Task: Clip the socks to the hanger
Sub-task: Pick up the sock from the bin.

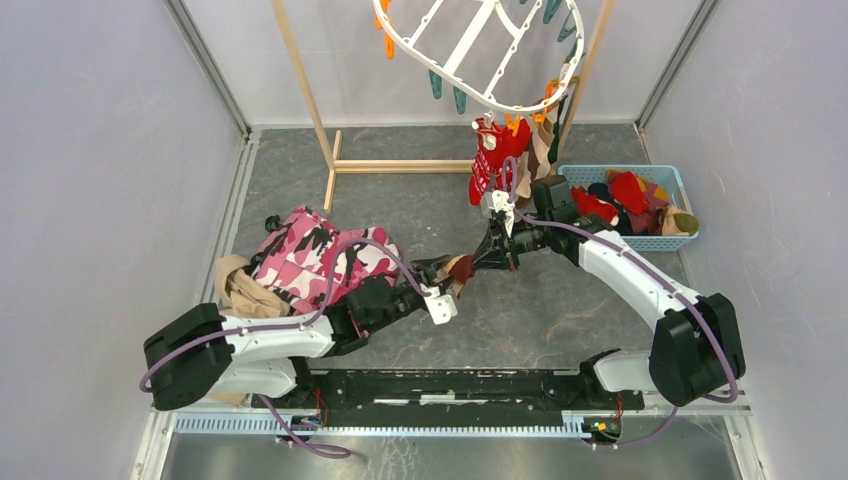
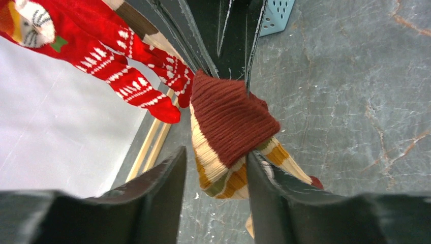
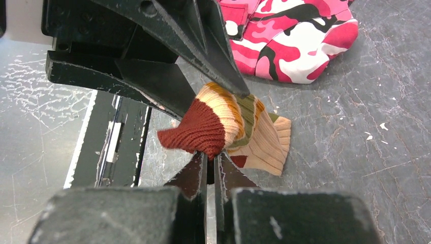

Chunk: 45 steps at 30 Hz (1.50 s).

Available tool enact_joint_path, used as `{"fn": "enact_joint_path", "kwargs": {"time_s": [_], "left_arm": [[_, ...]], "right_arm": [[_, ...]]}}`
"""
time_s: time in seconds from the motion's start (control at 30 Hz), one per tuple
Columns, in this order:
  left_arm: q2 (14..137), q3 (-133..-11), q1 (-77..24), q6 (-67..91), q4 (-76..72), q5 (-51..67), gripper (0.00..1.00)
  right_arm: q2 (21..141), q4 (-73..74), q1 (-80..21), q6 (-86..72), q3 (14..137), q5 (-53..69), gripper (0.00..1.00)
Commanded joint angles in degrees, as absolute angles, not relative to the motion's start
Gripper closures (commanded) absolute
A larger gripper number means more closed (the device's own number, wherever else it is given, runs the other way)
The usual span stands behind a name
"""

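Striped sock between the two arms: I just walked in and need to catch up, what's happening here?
The right hand is shut on the striped sock, pinching its maroon end. The left hand has its jaws either side of the sock, not clamped. Red patterned socks already hang clipped on the white hanger behind.

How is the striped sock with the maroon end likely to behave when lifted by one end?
Probably floppy: the striped sock bunches and folds where the right gripper pinches its maroon end. Likely light, as that small pinch holds it. Its ribbed knit should resist slipping.
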State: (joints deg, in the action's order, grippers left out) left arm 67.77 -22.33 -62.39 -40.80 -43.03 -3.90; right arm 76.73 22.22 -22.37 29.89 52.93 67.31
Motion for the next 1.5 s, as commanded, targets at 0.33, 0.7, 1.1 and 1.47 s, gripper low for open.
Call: {"fn": "enact_joint_path", "kwargs": {"time_s": [0.33, 0.7, 1.1, 1.47], "left_arm": [[61.97, -19.01, -60.53, -21.21, -48.06, -0.29, 0.98], [55.29, -12.68, -50.03, 20.60, -48.71, 8.71, 0.98], [65.03, -20.31, -41.75, 44.61, -54.68, 30.20, 0.98], [67.17, -21.86, -41.75, 46.14, -57.13, 36.39, 0.98]], "right_arm": [[75.27, 30.45, -21.44, 38.78, 58.88, 66.89, 0.65], [67.83, 24.33, -16.96, 36.05, 55.37, 66.30, 0.38], [63.40, 23.69, -24.97, 50.44, 49.82, 60.21, 0.22], [63.26, 21.19, -26.80, 47.47, 49.83, 62.32, 0.34]]}}
